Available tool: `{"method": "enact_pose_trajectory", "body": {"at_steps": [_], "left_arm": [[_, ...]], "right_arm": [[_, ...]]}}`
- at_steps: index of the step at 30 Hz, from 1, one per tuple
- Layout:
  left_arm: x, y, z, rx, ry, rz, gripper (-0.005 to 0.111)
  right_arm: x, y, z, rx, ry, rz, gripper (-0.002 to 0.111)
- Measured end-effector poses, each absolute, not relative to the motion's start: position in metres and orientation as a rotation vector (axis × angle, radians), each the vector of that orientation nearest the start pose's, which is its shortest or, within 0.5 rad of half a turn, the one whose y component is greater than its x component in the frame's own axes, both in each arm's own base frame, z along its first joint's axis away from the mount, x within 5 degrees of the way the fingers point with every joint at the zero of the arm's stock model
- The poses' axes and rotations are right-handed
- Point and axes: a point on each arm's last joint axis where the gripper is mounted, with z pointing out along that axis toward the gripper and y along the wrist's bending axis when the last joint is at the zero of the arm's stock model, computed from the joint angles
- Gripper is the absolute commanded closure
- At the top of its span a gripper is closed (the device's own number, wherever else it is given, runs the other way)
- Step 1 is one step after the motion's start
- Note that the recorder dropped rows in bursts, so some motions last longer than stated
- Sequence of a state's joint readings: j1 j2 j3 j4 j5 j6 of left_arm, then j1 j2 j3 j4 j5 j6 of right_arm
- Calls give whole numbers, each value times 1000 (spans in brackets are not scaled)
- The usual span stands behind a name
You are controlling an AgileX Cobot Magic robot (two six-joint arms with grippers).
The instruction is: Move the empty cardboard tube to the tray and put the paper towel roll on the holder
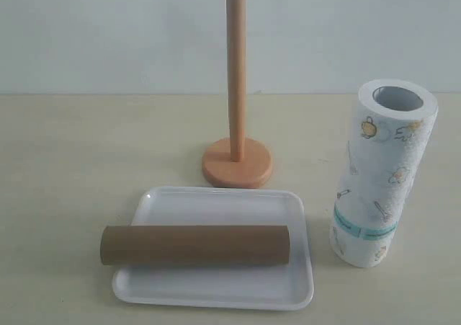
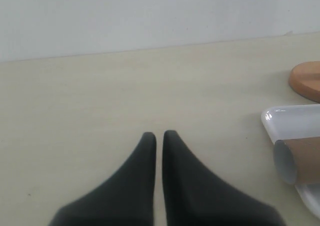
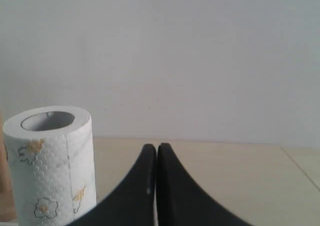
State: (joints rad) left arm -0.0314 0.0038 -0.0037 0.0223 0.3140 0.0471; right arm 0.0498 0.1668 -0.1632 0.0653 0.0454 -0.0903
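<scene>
Left gripper (image 2: 158, 134): black tapered jaws pressed together, empty.
Right gripper (image 3: 156, 147): likewise closed, empty.
Cardboard tube (image 1: 194, 244): matte brown cylinder lying across glossy white tray (image 1: 216, 285).
Paper towel roll (image 1: 382, 174): embossed, upright beside tray.
Holder (image 1: 236, 73): smooth wooden pole, disc base.

Both the left jaws and the right jaws are closed, gripping nothing.

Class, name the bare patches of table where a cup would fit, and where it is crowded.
Free: the table left of holder and tray; the patch between holder and paper towel roll. Crowded: tray-to-roll gap; the cardboard tube spans the tray.
</scene>
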Motion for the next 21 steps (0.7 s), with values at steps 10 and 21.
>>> {"method": "enact_pose_trajectory", "body": {"at_steps": [10, 21], "left_arm": [[54, -1, 186, 85, 1796, 33, 103], [54, -1, 186, 84, 1796, 33, 103]], "right_arm": [[73, 3, 258, 112, 1515, 195, 108], [100, 15, 237, 73, 1762, 271, 108]]}}
